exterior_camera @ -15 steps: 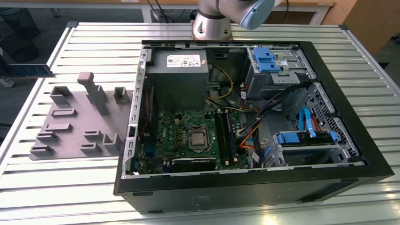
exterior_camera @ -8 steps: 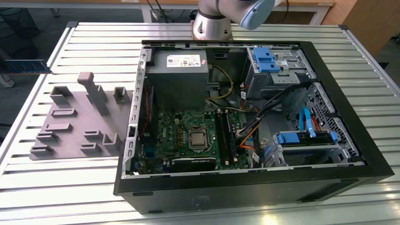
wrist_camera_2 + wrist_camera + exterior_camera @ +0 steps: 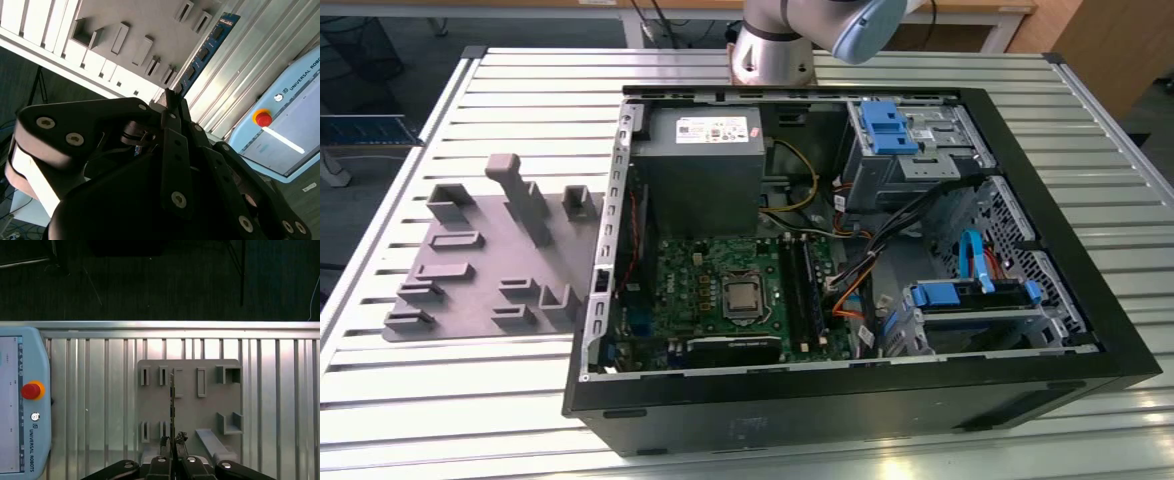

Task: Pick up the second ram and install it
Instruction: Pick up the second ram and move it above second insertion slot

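Dark-blue second ram (image 3: 204,52) in end effector (image 3: 170,100)

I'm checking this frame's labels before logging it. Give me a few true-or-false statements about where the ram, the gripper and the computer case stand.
1. The gripper is shut on the second ram. True.
2. The second ram is seated in the motherboard. False: the gripper holds it, in front of the gray holder in the first wrist view.
3. A teach pendant with a red button lies on the slatted table. True.
4. The computer case is closed up. False: its side is open, and the motherboard shows inside.
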